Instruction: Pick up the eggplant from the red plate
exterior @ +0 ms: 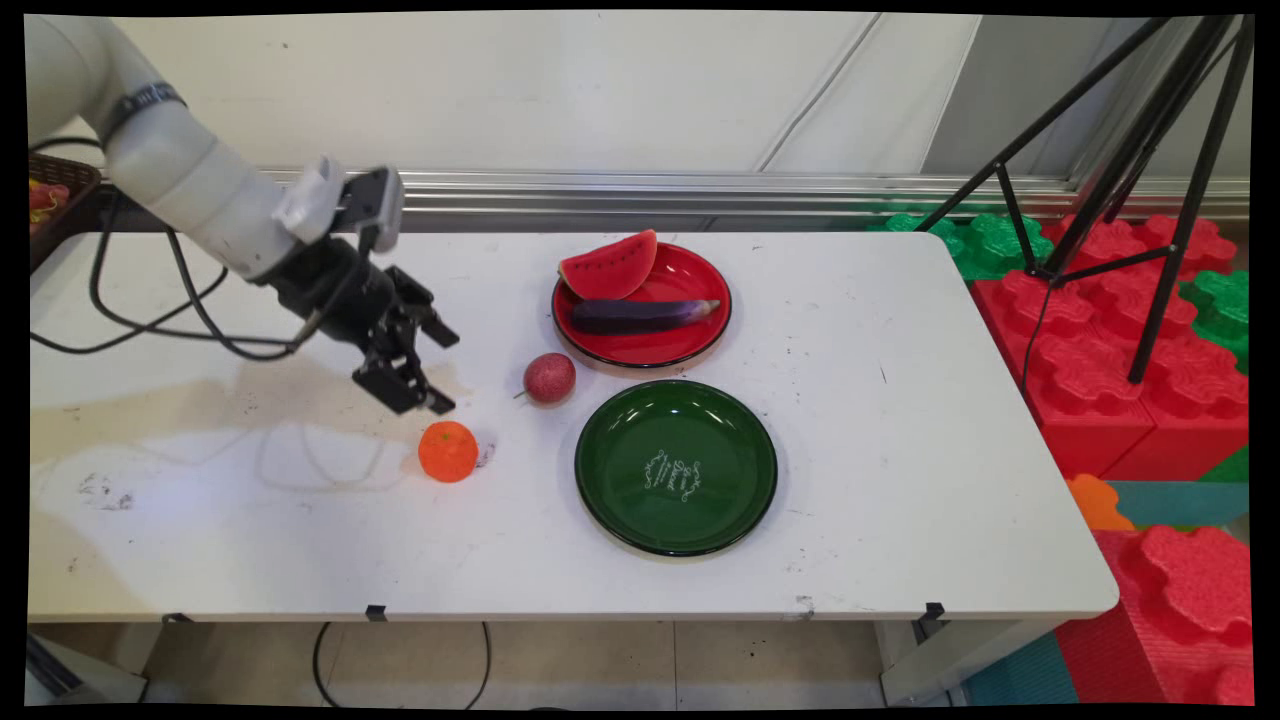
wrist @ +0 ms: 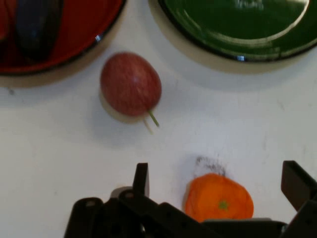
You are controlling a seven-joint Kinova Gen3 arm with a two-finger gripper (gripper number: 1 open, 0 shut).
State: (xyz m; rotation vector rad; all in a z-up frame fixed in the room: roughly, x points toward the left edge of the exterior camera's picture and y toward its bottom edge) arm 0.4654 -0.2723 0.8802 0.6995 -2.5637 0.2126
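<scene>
The end effector (exterior: 440, 371) hovers with its fingers (wrist: 141, 179) spread apart, gripping nothing, just above and beside the orange (exterior: 448, 451) on the white surface (exterior: 900, 420). In the hand view the orange (wrist: 218, 197) sits between the two fingers, though contact is hard to judge. A red apple (exterior: 549, 378) lies near, between the orange and a red plate (exterior: 690, 345) holding a watermelon slice (exterior: 608, 267) and an eggplant (exterior: 640, 315). A green plate (exterior: 676, 466) stands alongside.

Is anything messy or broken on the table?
Nothing is broken or spilled. The white table has dark scuffs at its left side, plus a smudge beside the orange. The gripper hangs open above the orange.
</scene>
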